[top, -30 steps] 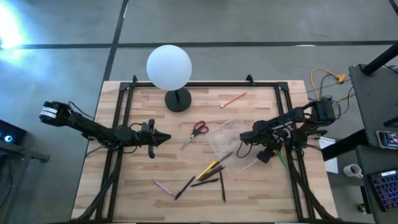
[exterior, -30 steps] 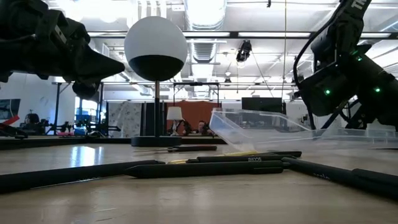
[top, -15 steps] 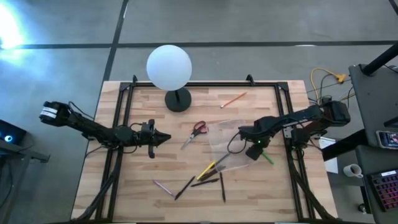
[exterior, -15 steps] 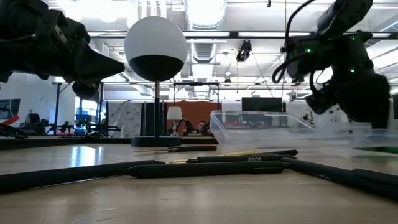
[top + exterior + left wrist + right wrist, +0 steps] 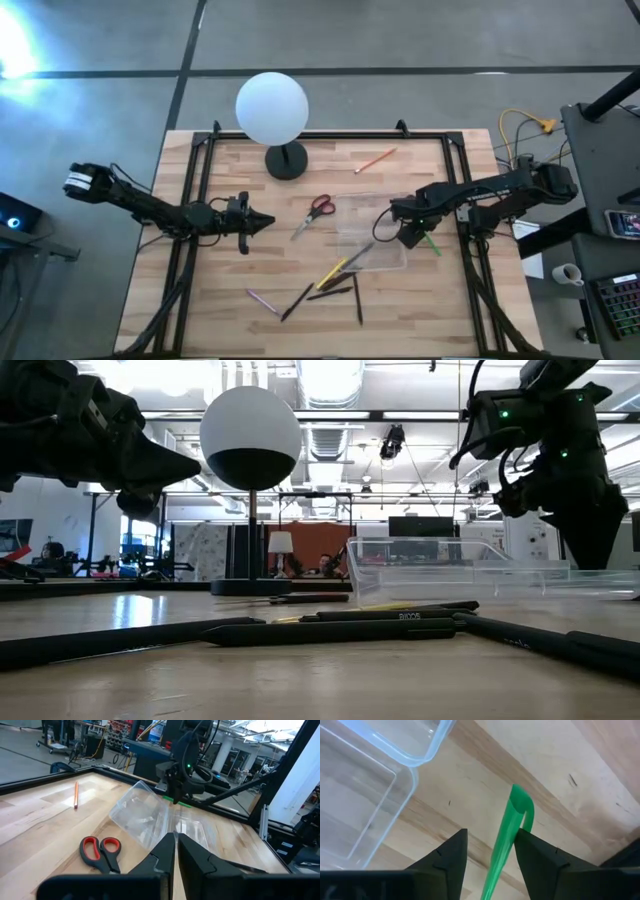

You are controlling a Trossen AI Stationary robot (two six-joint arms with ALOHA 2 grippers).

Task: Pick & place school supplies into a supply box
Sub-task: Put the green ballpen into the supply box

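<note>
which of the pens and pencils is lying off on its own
The orange pencil near the table's far edge; the rest are clustered near the clear box.

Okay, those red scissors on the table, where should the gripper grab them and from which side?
Probably at the crossing just past the red handles of the scissors, coming straight down from above. They lie flat on the table, blades shut and pointing away from the lamp, so that narrow, rigid neck should fit between fingers set across it.

Left end effector (image 5: 268,221) closed, hovering; right end effector (image 5: 404,232) parted, pointing down.

white globe lamp (image 5: 271,108) stands on wooden table (image 5: 210,290).
</note>
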